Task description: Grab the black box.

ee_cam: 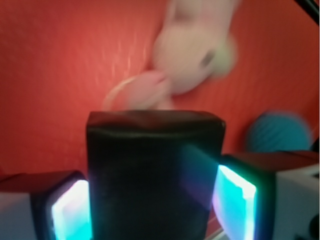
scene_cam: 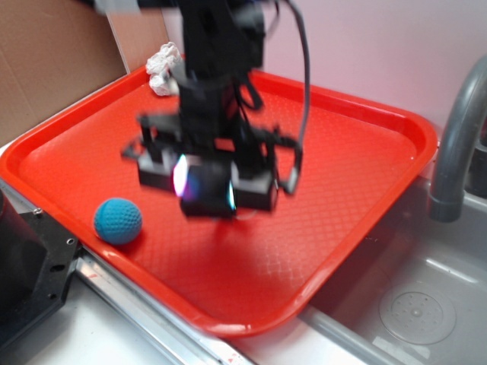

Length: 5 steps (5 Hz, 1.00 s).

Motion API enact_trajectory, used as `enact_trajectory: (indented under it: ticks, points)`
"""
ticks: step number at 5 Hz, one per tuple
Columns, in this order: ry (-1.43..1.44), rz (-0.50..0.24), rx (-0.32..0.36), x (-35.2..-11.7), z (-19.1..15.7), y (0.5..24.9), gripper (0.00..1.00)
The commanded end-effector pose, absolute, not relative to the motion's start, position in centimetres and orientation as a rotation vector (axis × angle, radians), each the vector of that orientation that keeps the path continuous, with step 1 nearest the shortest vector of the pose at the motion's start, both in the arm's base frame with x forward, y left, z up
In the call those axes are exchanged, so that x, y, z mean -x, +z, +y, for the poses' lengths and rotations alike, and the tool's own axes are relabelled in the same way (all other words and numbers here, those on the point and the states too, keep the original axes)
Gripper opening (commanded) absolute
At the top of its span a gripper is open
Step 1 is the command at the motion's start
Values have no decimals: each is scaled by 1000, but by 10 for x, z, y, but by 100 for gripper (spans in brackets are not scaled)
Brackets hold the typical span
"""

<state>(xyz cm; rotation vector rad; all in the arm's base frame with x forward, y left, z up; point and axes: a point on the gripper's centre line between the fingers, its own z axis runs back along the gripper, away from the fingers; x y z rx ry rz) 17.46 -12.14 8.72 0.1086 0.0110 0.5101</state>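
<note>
The red tray point(scene_cam: 365, 129) sits on the counter point(scene_cam: 91, 334) by a sink point(scene_cam: 426, 304) with a grey faucet point(scene_cam: 456, 137). In the tray there's a blue ball point(scene_cam: 117, 220) near the front-left edge and a white crumpled thing point(scene_cam: 163, 68) at the far rim, partly behind the arm.

The tool point(scene_cam: 207, 182) is over the middle of the tray, and it's closed around the black box point(scene_cam: 207, 190), one pad on each side. The exterior view is motion-blurred, so I can't tell whether the box touches the tray or is just above it.

The wrist view helps a lot here: the black box point(ee_cam: 152, 175) fills the space between the two fingers point(ee_cam: 67, 205), whose inner faces glow cyan, and both press against its sides. That view also shows a blurry pale plush-looking thing point(ee_cam: 192, 45) lying on the tray floor beyond the box, and the ball point(ee_cam: 277, 132) off to the right. In the exterior view the arm hides that pale thing. The black machine point(scene_cam: 30, 266) at the lower left only shows in the exterior view.
</note>
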Motion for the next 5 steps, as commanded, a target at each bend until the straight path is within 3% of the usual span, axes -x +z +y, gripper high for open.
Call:
enact_trajectory:
  ticks: [1, 2, 3, 5]
  points:
    - [308, -13, -91, -208, -86, 152, 0]
    - [246, -50, -68, -205, -61, 177, 0]
    - [245, -25, -62, -204, -35, 192, 0]
    - [315, -79, -56, -167, -2, 197, 0]
